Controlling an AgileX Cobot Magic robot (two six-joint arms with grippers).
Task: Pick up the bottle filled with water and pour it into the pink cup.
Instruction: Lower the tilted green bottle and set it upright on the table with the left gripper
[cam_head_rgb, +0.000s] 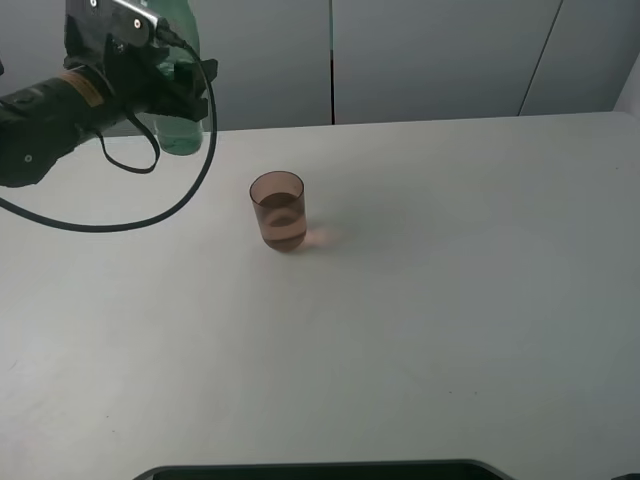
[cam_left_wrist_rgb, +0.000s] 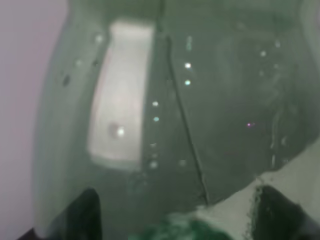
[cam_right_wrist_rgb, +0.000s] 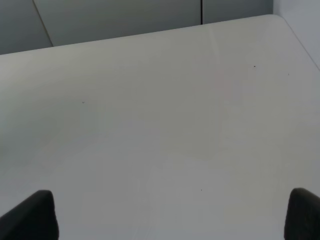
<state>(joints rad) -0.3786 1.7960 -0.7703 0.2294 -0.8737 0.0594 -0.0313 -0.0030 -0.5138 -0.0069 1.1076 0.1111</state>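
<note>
The green-tinted bottle (cam_head_rgb: 181, 130) is held upright above the table's far left, near the back edge. My left gripper (cam_head_rgb: 186, 92) is around its middle, and the arm hides much of it. In the left wrist view the bottle (cam_left_wrist_rgb: 200, 110) fills the frame, wet with droplets, and sits between the two dark fingertips (cam_left_wrist_rgb: 85, 217); the jaws look closed on it. The pink cup (cam_head_rgb: 277, 210) stands upright in the middle of the table, to the right of and nearer than the bottle, apart from it. My right gripper (cam_right_wrist_rgb: 170, 215) is open and empty over bare table.
A black cable (cam_head_rgb: 150, 215) loops from the left arm down over the table to the left of the cup. The white table (cam_head_rgb: 450, 300) ends at a grey wall behind. A dark edge (cam_head_rgb: 320, 468) shows at the front.
</note>
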